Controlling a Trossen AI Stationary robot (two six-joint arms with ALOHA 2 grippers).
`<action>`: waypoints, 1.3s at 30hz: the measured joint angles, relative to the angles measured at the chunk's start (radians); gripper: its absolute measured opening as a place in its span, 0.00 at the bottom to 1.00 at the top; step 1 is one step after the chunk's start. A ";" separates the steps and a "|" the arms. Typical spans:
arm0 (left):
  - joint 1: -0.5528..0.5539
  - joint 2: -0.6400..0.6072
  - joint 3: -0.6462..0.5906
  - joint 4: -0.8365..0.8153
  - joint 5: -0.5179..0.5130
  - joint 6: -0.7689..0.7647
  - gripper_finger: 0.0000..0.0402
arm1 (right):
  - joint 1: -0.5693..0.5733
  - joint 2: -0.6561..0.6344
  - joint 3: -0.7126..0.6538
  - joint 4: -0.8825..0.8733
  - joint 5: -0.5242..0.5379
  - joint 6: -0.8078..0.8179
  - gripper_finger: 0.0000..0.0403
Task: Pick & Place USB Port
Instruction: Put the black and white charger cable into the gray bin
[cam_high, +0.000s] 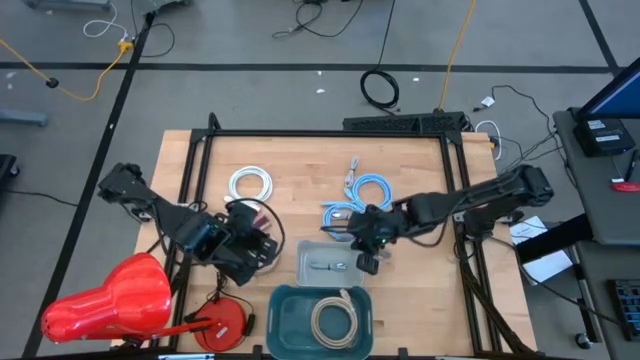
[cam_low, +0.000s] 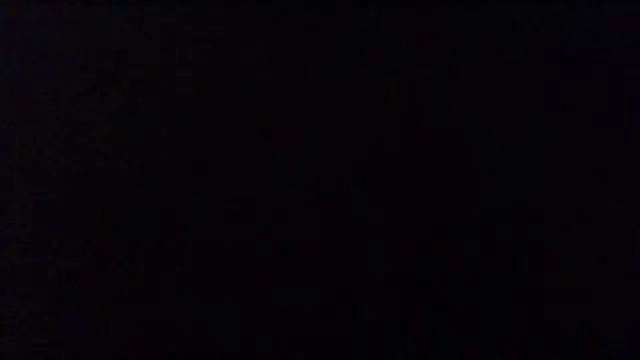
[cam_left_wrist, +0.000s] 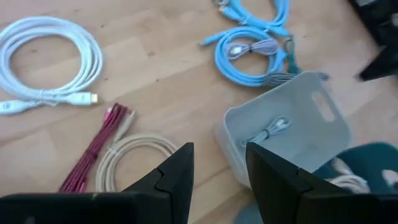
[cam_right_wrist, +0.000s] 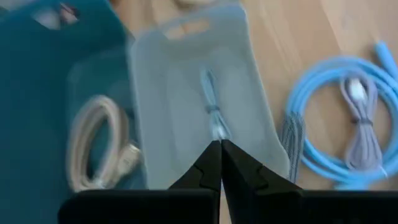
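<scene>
- Our right gripper (cam_right_wrist: 220, 144) hangs just above the grey bin (cam_right_wrist: 180, 124), its jaws pressed together with nothing between them.
- Directly below the tips, a small grey cable (cam_right_wrist: 211, 112) lies along the bin floor. We take this to be the task's USB lead, already placed, which would explain the empty, closed jaws above it.
- Our left gripper (cam_left_wrist: 217, 165) hovers over the table (cam_left_wrist: 161, 81) with its jaws spread and empty. It sits high above a cream cable (cam_left_wrist: 127, 158) and a red cable (cam_left_wrist: 93, 149), so we judge it is lined up to pick one of them next.
- Further out, a white cable (cam_left_wrist: 46, 59) lies coiled on the wood, and a blue cable (cam_left_wrist: 249, 53) with a grey bundle inside its loop rests beside the grey bin.
- A teal bin (cam_high: 320, 318) touching the grey one holds a beige coil (cam_high: 336, 318), so we read the bins as sorting cables by kind.
- The low view is black and shows us nothing.
</scene>
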 joint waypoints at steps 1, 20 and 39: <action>0.005 -0.007 0.000 0.000 -0.002 0.009 0.37 | 0.003 0.003 -0.001 -0.023 0.014 -0.001 0.00; -0.003 -0.022 0.000 0.000 -0.007 0.068 0.37 | -0.034 -0.019 -0.135 -0.252 0.015 -0.156 0.23; -0.017 -0.022 0.000 0.002 -0.012 0.059 0.37 | -0.082 -0.019 -0.345 0.120 -0.014 -0.077 0.65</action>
